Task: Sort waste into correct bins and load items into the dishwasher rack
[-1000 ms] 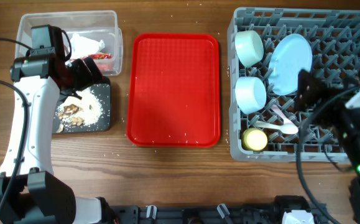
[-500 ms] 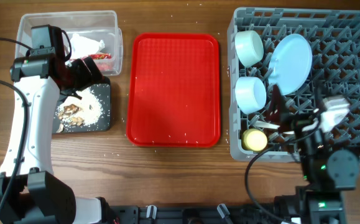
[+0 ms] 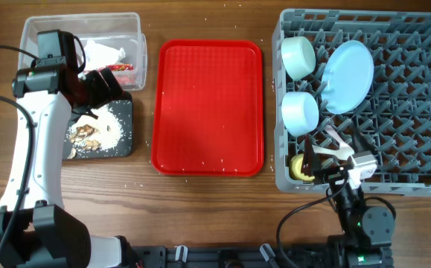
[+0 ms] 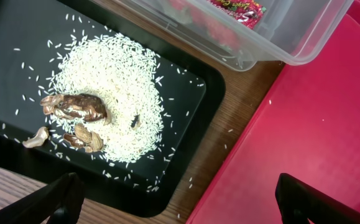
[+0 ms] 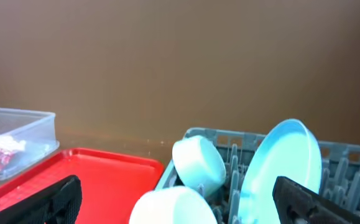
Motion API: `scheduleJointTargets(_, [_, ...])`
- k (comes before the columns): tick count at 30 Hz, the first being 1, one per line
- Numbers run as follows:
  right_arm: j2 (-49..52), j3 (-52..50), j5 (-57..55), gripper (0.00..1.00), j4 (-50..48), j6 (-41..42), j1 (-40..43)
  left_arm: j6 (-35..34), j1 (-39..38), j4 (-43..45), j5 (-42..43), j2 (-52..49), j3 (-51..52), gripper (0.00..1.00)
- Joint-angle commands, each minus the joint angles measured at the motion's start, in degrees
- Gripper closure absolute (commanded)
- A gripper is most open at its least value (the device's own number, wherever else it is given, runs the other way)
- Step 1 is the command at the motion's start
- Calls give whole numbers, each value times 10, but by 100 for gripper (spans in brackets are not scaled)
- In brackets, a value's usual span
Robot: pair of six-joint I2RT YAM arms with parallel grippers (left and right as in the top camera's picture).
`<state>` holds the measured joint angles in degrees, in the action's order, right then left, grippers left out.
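Note:
The grey dishwasher rack [image 3: 409,112] holds two pale blue bowls [image 3: 298,56] [image 3: 300,112], the pale blue plate [image 3: 349,76], the yellow cup [image 3: 303,167] and white cutlery [image 3: 334,146]. My right gripper [image 3: 321,167] is open and empty, low at the rack's front edge; its view shows the bowls [image 5: 198,165] and the plate [image 5: 282,168]. My left gripper [image 3: 100,85] is open and empty above the black tray [image 3: 124,143], which holds rice and brown bits [image 4: 108,99]. The white-and-red wrapper [image 3: 109,56] lies in the clear tub [image 3: 36,30].
The flat red serving tray [image 3: 208,108] lies between the bins and the rack, with a few rice grains on it. Loose grains dot the wooden table around the black tray [image 4: 229,130]. The right arm's cables lie at the front right.
My right arm has pulled back from above the rack's right side and folded down at the rack's front edge. The left arm has not moved.

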<state>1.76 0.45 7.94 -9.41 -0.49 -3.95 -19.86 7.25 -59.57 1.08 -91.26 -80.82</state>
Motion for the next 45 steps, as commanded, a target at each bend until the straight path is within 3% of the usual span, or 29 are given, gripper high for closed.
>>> scheduleJointTargets(1, [-16, -2, 12, 0, 28, -9, -2, 0, 4, 0, -7, 5, 2, 0])
scheduleJointTargets(4, [-16, -2, 11, 0, 89, -9, -2, 0, 4, 0, -7, 5, 2, 0])
scheduleJointTargets(36, [0, -1, 9, 0, 88, -9, -2, 1, 4, -5, -8, 16, 2, 0])
scheduleJointTargets(41, [0, -1, 9, 0, 88, -9, -2, 10, 4, 71, -19, 72, 5, 0])
scheduleJointTargets(45, [0, -1, 9, 0, 87, -9, -2, 90, -11, 193, 12, 158, 61, 0])
